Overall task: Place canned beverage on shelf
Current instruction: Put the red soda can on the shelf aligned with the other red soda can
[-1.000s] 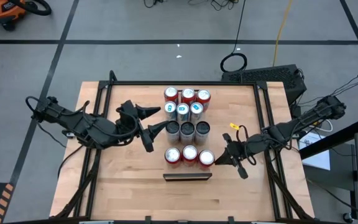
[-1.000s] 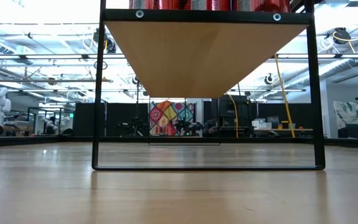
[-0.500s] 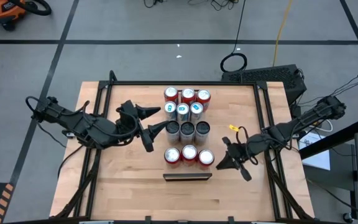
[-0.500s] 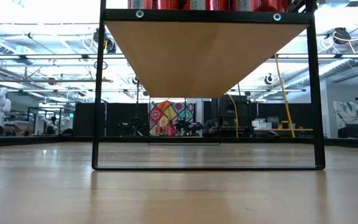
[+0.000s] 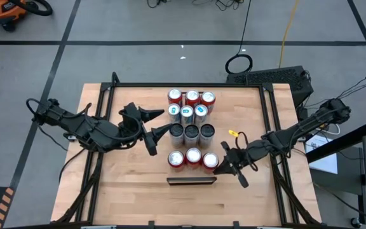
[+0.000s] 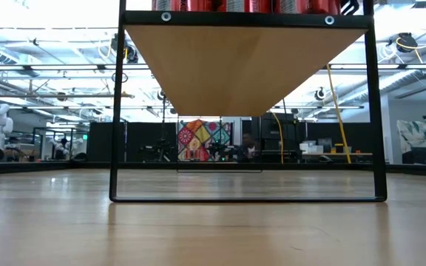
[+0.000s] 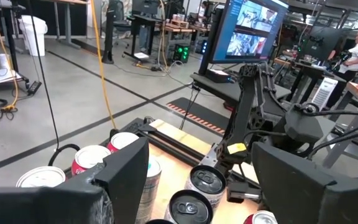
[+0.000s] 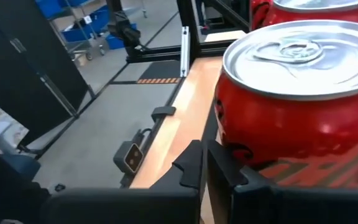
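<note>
So the right gripper [image 5: 219, 166] is pinched shut and empty, tips against the red can [image 5: 210, 161] at the shelf [image 6: 242, 66] front-right corner, left gripper [image 5: 160, 123] wide open holding nothing; cans look rigid, slick, tippy, so I'd grab mid-wall.

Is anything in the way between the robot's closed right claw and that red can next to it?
Nothing visible. The shut right gripper sits right beside the nearest red aluminium can at the right end of the front row on the pale-wood shelf; its fingertips almost touch it.
</note>
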